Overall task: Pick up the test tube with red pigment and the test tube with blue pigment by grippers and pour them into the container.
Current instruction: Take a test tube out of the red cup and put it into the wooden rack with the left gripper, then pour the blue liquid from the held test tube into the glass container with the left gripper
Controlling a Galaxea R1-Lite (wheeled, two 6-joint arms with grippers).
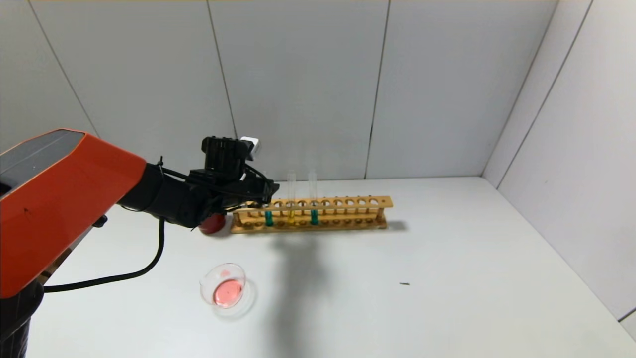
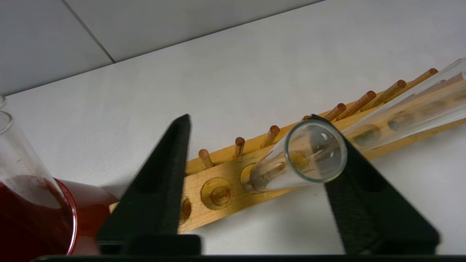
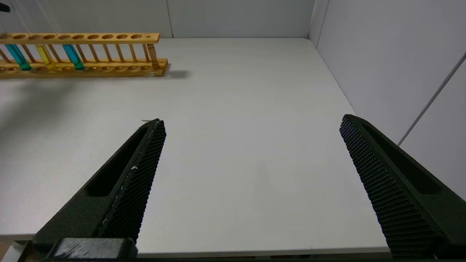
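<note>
— Two black fingers (image 2: pixel 160 174) of the left end effector (image 2: pixel 255 153) stood wide apart around a glass tube (image 2: pixel 309 154) in the wooden rack (image 1: pixel 312 215). One finger touched its rim.

— And the test tube with blue pigment (image 1: pixel 269 217)?

— In the rack, between those fingers. Thin, slippery glass, I think; hold it gently up high. The container (image 1: pixel 224 285) held pink liquid on the table (image 1: pixel 447 278). The right end effector (image 3: pixel 251 123) hung wide open, holding nothing.

Left claw (image 1: pixel 266 195) hides the rack's (image 1: pixel 348 203) left end.

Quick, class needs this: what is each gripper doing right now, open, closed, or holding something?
Left gripper: open, jaws straddling a test tube standing in the wooden rack, not clamped.
Right gripper: open, empty, over the table.
</note>
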